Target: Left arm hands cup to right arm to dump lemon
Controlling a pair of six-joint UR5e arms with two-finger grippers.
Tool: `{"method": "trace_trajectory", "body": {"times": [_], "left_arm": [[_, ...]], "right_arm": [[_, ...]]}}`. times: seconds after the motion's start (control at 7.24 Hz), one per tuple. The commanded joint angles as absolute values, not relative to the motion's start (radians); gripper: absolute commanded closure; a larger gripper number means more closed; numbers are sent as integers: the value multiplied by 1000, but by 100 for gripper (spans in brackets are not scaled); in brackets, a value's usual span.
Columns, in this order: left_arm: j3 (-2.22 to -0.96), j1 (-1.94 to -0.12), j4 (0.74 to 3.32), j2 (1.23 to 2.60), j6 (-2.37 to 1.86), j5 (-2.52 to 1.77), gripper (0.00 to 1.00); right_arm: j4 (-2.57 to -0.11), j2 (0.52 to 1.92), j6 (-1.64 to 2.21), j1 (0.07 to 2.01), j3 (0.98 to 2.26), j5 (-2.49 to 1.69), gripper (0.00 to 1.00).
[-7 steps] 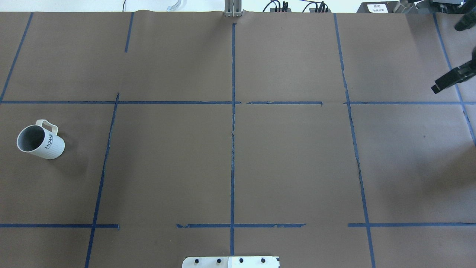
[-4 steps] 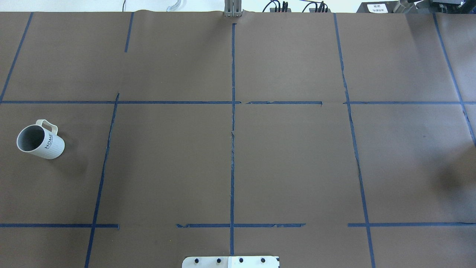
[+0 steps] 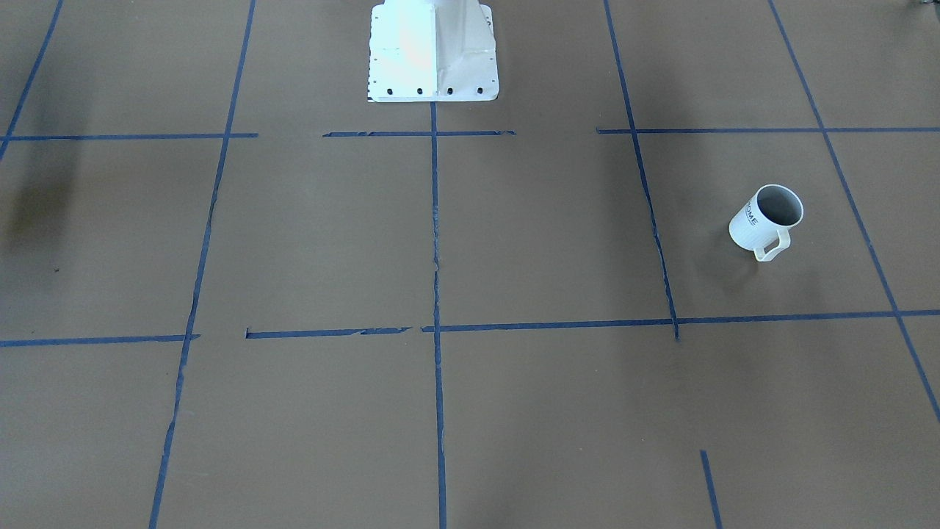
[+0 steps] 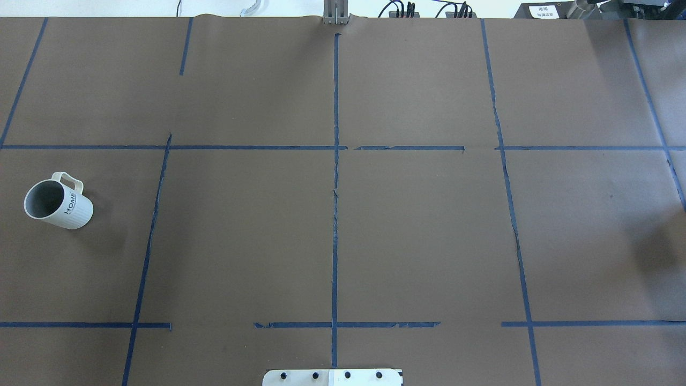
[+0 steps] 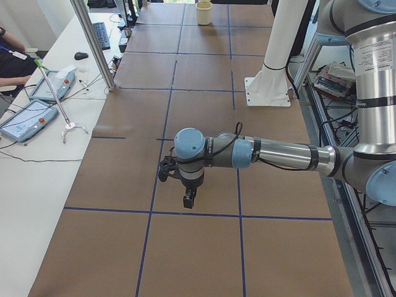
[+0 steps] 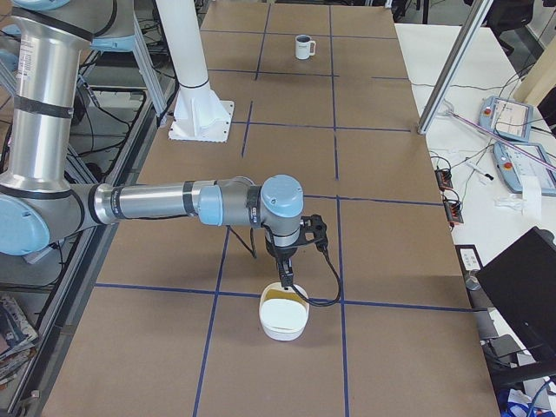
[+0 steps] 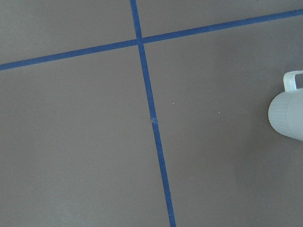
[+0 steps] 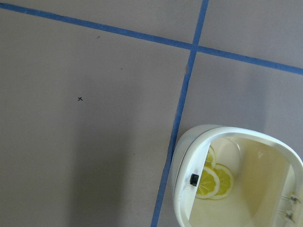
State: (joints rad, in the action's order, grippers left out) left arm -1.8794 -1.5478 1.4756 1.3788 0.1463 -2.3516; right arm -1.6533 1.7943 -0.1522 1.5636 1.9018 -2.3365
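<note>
The white cup (image 4: pixel 58 201), grey inside with black HOME lettering, stands upright near the left edge of the counter (image 4: pixel 429 241), its handle turned toward the far edge. Yellow lemon slices (image 8: pixel 215 182) lie overlapping in a cream tub (image 6: pixel 282 328) near the right edge. The left arm (image 5: pixel 278 153) stretches level over the counter, left claw (image 5: pixel 187 200) pointing down. The right arm (image 6: pixel 165 201) does likewise, right claw (image 6: pixel 287 282) just above the tub. How wide either claw stands cannot be judged.

Bare table (image 4: pixel 241 230) all round the cup (image 4: pixel 58 201) on my left: room to come in from above & any side; handle twd operators. Right side: white tub (image 6: pixel 283 320) w/ lemon slices (image 8: pixel 215 182) sits just under my right gripper (image 6: pixel 287 281); pedestal (image 6: pixel 193 87) blocks mid-table at my base.
</note>
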Motion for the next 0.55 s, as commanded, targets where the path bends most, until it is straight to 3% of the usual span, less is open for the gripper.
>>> {"method": "trace_trajectory", "body": {"times": [0.0,0.41], "left_arm": [[-1878,-1548,1476,1378,147,-2350,0],[-1891,-1549,1477,1364,144,-2345,0]], "right_arm": [[-1644,1796,-43,1568,1902,-2349,0],[-1644,1798,-41,1568,1904,-2345,0]]}}
